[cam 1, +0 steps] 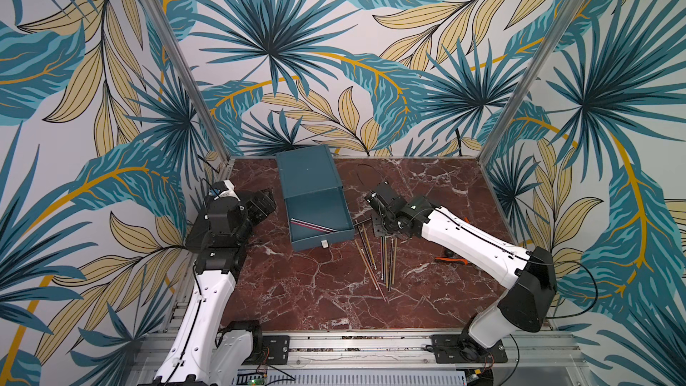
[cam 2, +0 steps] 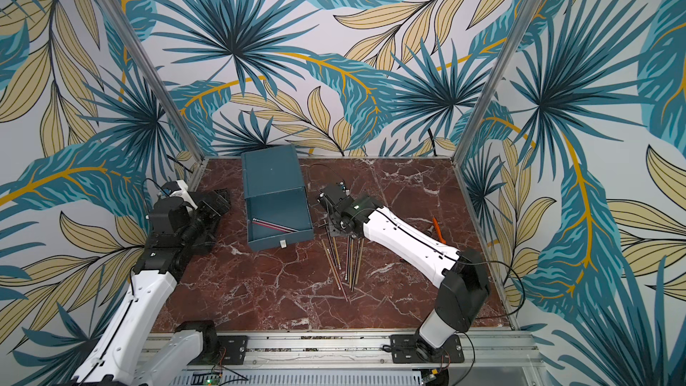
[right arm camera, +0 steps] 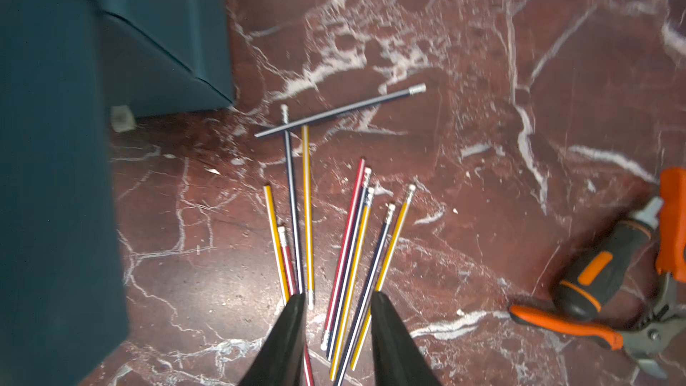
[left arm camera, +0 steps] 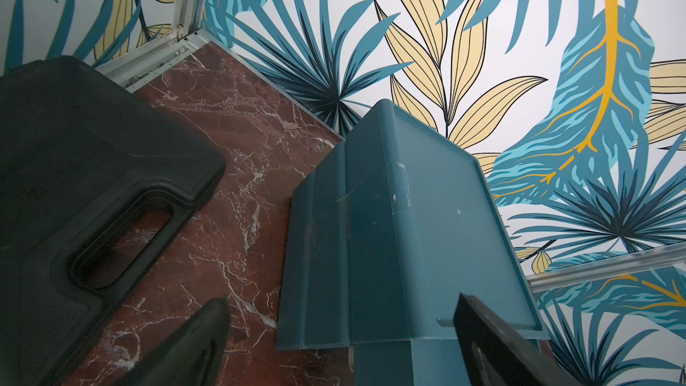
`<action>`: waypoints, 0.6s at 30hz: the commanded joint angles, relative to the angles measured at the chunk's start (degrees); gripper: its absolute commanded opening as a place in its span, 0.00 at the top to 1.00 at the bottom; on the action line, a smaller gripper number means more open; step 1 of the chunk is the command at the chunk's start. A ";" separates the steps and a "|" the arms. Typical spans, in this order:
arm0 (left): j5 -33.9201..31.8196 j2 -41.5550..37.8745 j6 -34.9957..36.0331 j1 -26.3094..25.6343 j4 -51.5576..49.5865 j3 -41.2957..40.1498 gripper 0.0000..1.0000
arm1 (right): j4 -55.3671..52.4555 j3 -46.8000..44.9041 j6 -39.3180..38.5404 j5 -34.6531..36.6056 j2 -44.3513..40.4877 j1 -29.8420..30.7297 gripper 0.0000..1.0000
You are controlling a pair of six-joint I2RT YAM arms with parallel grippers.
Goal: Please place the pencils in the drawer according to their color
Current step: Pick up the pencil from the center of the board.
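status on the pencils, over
Left end effector open, idle by the cabinet. Right end effector open over loose pencils, holding nothing. Red pencils in open drawer. Nothing blocking it.

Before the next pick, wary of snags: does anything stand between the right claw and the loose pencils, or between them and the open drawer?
Nothing visible. The right claw hangs open above the pencils; only bare marble lies between them and the drawer. The orange-handled tool lies aside.

A red-brown marbled bench [cam 1: 315, 298] stands between leaf-patterned walls [cam 1: 334, 31]; a flat black case [left arm camera: 74, 150] with a cut-out handle lies on it; orange-handled pruners [right arm camera: 564, 323] lie just beside a grey-and-orange tool handle [right arm camera: 601, 265].
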 commanded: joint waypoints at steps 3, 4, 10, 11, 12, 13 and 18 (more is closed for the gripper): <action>-0.54 -0.17 0.47 1.01 0.45 -0.87 0.00 | -0.92 -3.41 6.49 -3.97 4.83 -0.50 0.68; -0.53 -0.20 0.46 1.01 0.45 -0.83 0.00 | -0.94 -3.56 6.74 -4.66 6.09 -0.55 0.69; -0.51 -0.27 0.61 0.97 0.12 -0.70 0.00 | -0.50 -2.73 7.55 -6.27 12.31 -0.72 0.71; -0.64 -0.23 0.72 1.01 0.02 -0.66 0.00 | -0.24 -2.64 7.62 -6.47 13.06 -0.68 0.71; -0.71 -0.20 0.83 1.01 -0.08 -0.66 0.00 | 0.07 -2.47 7.78 -6.74 13.93 -0.81 0.71; -0.79 -0.20 0.79 1.02 -0.16 -0.60 0.00 | 0.26 -2.41 7.75 -6.90 14.43 -0.87 0.71; -1.03 -0.26 0.89 1.09 -0.30 -0.66 0.00 | 1.56 -2.83 8.22 -7.83 16.75 -1.30 0.73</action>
